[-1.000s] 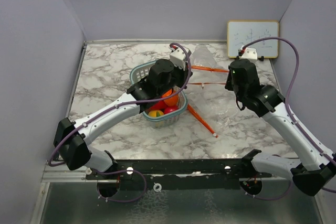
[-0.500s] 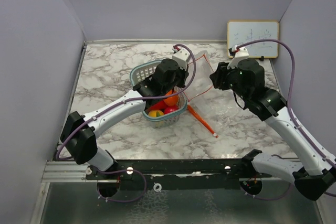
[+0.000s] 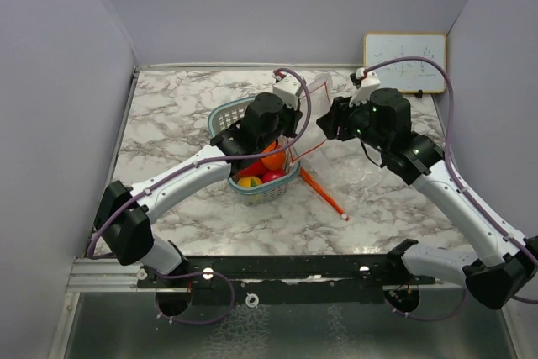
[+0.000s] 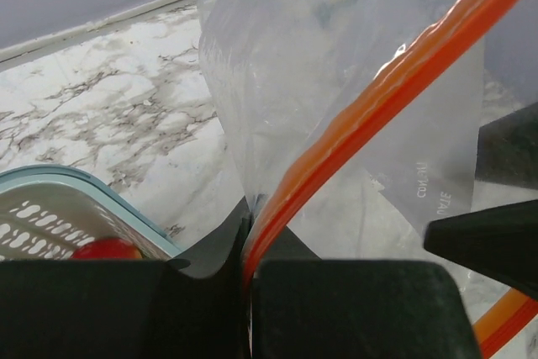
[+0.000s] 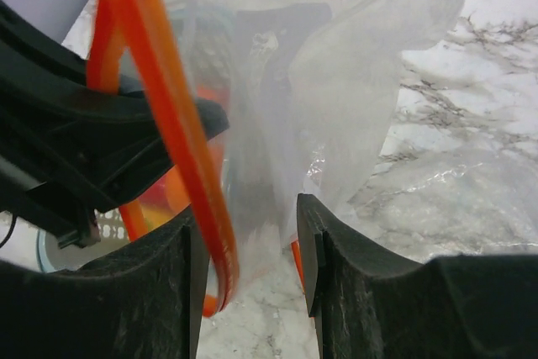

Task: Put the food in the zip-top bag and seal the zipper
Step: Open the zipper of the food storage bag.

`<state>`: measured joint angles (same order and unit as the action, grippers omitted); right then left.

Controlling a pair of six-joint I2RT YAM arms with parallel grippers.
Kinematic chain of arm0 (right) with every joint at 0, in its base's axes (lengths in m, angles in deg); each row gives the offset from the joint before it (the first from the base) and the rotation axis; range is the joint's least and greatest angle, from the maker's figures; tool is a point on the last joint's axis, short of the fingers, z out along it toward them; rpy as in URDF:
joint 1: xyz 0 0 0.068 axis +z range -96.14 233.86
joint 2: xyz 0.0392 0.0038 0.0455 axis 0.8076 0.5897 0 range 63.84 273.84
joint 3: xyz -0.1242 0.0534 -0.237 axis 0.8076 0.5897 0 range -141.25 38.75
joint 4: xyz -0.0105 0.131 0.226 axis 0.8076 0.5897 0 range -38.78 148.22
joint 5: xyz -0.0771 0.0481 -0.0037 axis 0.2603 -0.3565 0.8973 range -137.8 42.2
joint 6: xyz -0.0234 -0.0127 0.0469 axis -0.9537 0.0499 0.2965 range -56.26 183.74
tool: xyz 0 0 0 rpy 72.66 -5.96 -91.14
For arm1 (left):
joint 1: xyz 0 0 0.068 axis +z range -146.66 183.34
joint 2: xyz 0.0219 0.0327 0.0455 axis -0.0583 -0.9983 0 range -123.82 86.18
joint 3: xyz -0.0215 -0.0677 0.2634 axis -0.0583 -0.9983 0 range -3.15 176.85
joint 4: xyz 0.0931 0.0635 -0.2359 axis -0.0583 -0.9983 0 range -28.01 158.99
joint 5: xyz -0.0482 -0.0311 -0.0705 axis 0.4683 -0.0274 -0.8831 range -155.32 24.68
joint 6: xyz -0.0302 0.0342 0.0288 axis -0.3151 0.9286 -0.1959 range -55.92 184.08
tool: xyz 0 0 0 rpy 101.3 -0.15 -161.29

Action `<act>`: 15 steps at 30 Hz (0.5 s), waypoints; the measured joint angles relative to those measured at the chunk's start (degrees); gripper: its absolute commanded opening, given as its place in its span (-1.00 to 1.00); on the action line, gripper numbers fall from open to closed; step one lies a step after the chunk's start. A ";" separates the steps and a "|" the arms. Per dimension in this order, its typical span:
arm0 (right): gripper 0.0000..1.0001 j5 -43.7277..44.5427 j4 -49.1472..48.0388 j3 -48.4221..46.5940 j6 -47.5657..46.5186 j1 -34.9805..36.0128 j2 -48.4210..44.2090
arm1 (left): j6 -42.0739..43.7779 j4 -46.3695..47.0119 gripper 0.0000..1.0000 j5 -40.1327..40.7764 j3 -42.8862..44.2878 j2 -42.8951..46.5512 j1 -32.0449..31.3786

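White marble table (image 3: 168, 115) (grey-veined) under a teal lattice basket (image 3: 267, 192) and a small whiteboard (image 3: 404, 62)

Soft, even light falls from above; shadows on the marble table (image 3: 168, 124) are faint. Wrist views blur up close, with pale glare on the bag (image 4: 336, 39).
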<state>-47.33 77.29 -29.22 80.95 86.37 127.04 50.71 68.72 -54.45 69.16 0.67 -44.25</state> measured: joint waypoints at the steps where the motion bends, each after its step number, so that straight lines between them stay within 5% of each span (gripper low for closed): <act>1: -0.44 -0.09 -0.33 0.00 0.39 0.00 1.07 | -0.11 0.02 -1.00 -0.02 0.00 0.02 0.00; 4: -0.94 0.31 -0.63 0.00 1.29 0.00 3.28 | -0.55 0.81 -1.00 -1.05 0.00 0.26 0.00; 8: -0.98 4.70 -0.50 0.02 2.80 0.00 4.31 | -0.92 1.05 -0.59 -2.27 -0.79 1.14 0.00; 15: -0.98 8.02 -0.37 0.02 3.50 0.00 4.26 | -1.03 2.16 -0.46 -3.02 -3.08 4.79 0.00</act>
<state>-39.31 76.92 -29.20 84.45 86.37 131.30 49.68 70.88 -57.46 66.08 5.46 -44.25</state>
